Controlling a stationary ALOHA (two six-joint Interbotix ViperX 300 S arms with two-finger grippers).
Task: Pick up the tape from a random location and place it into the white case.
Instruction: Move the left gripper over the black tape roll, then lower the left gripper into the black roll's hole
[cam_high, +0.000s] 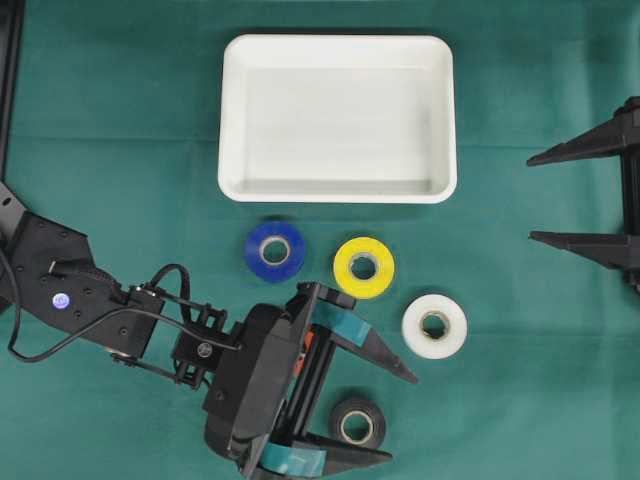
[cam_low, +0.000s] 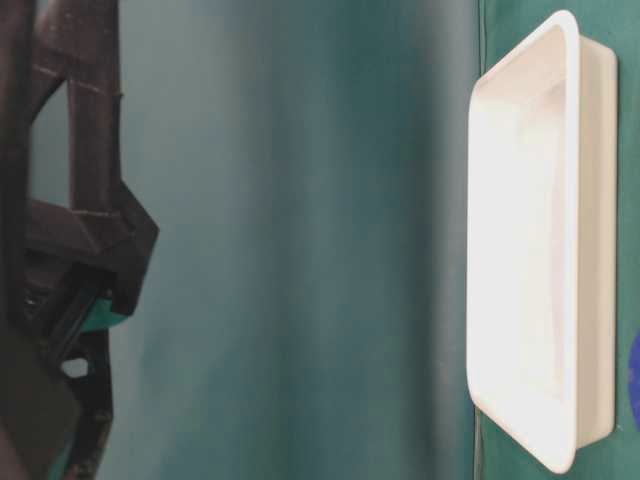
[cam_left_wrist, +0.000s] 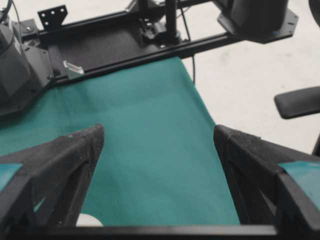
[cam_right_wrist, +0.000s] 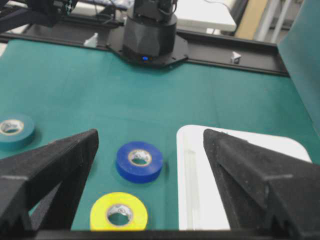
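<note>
Approach step: left end effector (cam_high: 385, 415) wide, empty, around black tape (cam_high: 357, 422), lower centre.
Next: lower, close, carry up to white case (cam_high: 338, 192); right end effector (cam_high: 530, 197) wide, idle.

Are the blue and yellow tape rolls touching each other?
Apart. The overhead view shows a strip of green cloth between the blue roll and the yellow roll.
</note>
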